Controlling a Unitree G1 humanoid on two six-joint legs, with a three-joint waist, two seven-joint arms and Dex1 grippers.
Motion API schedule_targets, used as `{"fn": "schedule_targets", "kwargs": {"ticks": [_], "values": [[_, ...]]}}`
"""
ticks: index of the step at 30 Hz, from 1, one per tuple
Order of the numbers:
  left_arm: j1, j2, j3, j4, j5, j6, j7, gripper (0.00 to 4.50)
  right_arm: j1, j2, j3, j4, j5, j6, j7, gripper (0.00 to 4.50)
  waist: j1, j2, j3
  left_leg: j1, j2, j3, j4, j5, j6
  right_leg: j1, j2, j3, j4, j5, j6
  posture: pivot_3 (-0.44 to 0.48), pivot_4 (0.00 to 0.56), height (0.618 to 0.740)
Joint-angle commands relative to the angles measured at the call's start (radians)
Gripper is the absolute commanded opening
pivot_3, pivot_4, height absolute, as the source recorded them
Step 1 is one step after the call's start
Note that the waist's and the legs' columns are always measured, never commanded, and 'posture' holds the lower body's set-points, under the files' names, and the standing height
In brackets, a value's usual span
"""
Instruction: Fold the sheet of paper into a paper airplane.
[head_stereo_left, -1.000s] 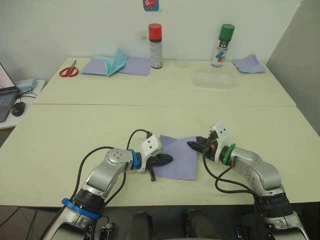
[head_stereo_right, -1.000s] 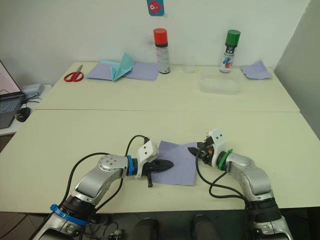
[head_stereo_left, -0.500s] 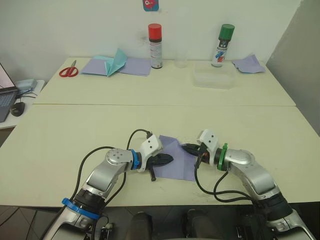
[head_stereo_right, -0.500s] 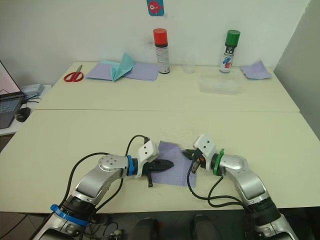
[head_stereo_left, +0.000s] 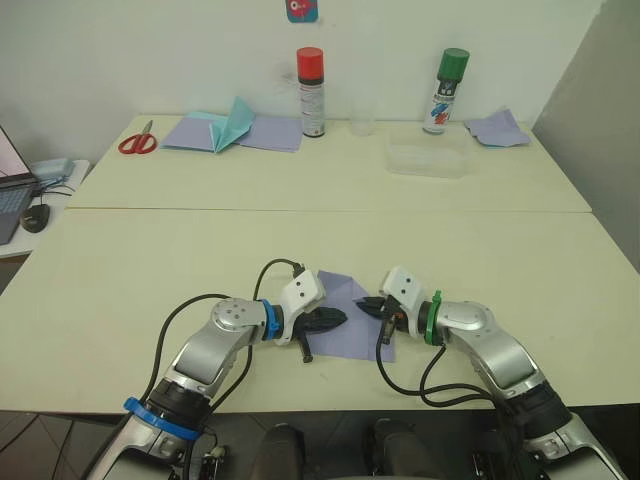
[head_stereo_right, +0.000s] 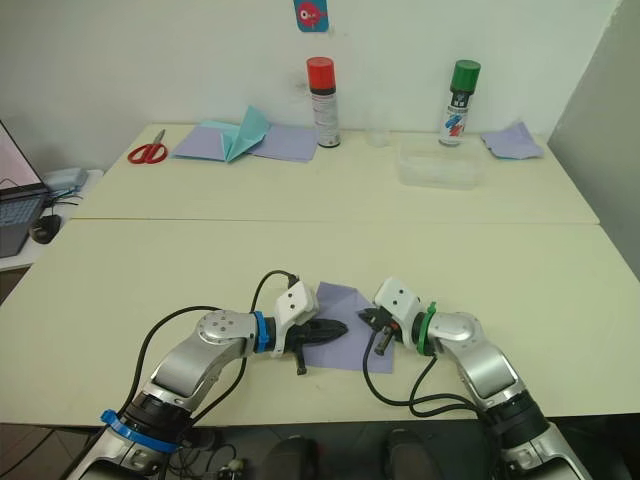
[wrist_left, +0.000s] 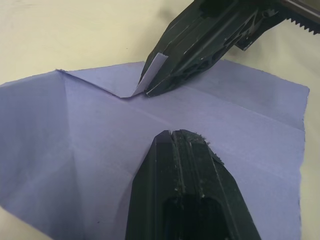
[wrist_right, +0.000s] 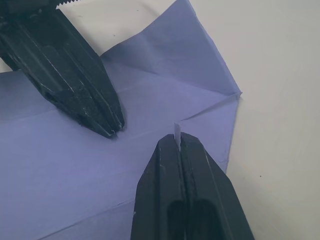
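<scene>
Closed tight, the fingers of the right gripper (wrist_right: 179, 145) are pinching a corner of the sheet of paper (head_stereo_left: 350, 318), a sliver of it poking up between the tips, and the corner is curling over toward the middle of the sheet, which looks like one of the first nose folds in progress. Opposite it, the left gripper (wrist_left: 172, 136) is pressing down on the sheet with its fingers clenched together and nothing between them, apparently serving as a weight so the paper is not sliding or lifting while the other side is being turned in. The sheet is lying flat on the near part of the cream table (head_stereo_left: 150, 260), between the two grippers and close to the table's front edge, with creases running across it. The two sets of fingertips are sitting very near each other over the middle, so the right one is getting little room to carry the corner further inward before meeting the left. Around the sheet the tabletop is offering free room on every side. Far back, near the wall, the scissors (head_stereo_left: 137, 141), the teal folded paper (head_stereo_left: 232, 124), two spray cans (head_stereo_left: 311, 78) and a clear tray (head_stereo_left: 427, 160) are standing well apart from the work.
</scene>
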Motion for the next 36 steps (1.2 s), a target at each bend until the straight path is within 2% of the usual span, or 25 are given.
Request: {"fn": "schedule_targets", "kwargs": {"ticks": [1, 6, 11, 15, 21, 28, 36], "values": [[0.011, -0.002, -0.010, 0.010, 0.014, 0.018, 0.003, 0.00, -0.014, 0.006, -0.010, 0.014, -0.019, 0.024, -0.024, 0.01, 0.000, 0.000, 0.000, 0.000, 0.000, 0.000, 0.000, 0.000, 0.000, 0.000, 0.000, 0.000, 0.000, -0.001, -0.001, 0.000, 0.150, 0.740], [-0.012, 0.016, 0.022, 0.017, 0.001, 0.027, -0.003, 0.00, -0.005, -0.003, 0.003, 0.003, -0.022, 0.050, -0.008, 0.01, -0.001, 0.000, 0.000, 0.001, 0.001, 0.000, 0.000, 0.000, 0.000, 0.000, 0.000, 0.000, 0.000, -0.001, -0.002, 0.000, 0.150, 0.740], [-0.100, 0.008, 0.126, -0.027, -0.102, 0.139, 0.008, 0.00, -0.003, 0.000, 0.005, 0.004, -0.026, 0.056, -0.011, 0.01, -0.001, -0.002, 0.002, 0.001, 0.000, 0.000, 0.000, 0.000, 0.000, 0.000, 0.000, 0.000, 0.000, -0.001, -0.001, 0.000, 0.150, 0.740], [-0.109, 0.024, 0.113, -0.068, -0.110, 0.153, -0.028, 0.00, -0.001, 0.005, 0.008, 0.008, -0.028, 0.052, -0.015, 0.01, -0.001, -0.003, 0.002, 0.000, 0.000, 0.001, 0.000, 0.000, 0.000, 0.000, 0.000, 0.000, 0.000, 0.000, 0.000, 0.000, 0.150, 0.740], [-0.158, -0.026, 0.163, -0.071, -0.139, 0.167, 0.021, 0.00, -0.005, 0.012, 0.007, 0.013, -0.027, 0.054, -0.018, 0.01, -0.001, -0.006, 0.004, 0.000, 0.000, 0.000, 0.000, 0.000, 0.000, 0.000, 0.000, 0.000, 0.000, 0.001, 0.001, 0.000, 0.150, 0.740], [-0.199, -0.097, 0.083, -0.003, -0.037, 0.090, 0.095, 0.00, 0.000, 0.013, 0.013, 0.008, -0.027, 0.056, -0.017, 0.01, -0.002, -0.006, 0.004, 0.000, 0.000, 0.001, 0.000, 0.000, 0.000, 0.000, 0.000, 0.000, 0.000, 0.002, 0.003, 0.000, 0.150, 0.740], [-0.209, -0.124, -0.031, 0.117, 0.115, 0.014, 0.149, 0.00, 0.004, 0.011, 0.016, -0.001, -0.027, 0.064, -0.018, 0.01, -0.002, -0.006, 0.005, 0.000, 0.000, 0.000, 0.000, 0.000, 0.000, 0.000, 0.001, 0.000, 0.000, 0.002, 0.004, 0.000, 0.150, 0.740]]}}
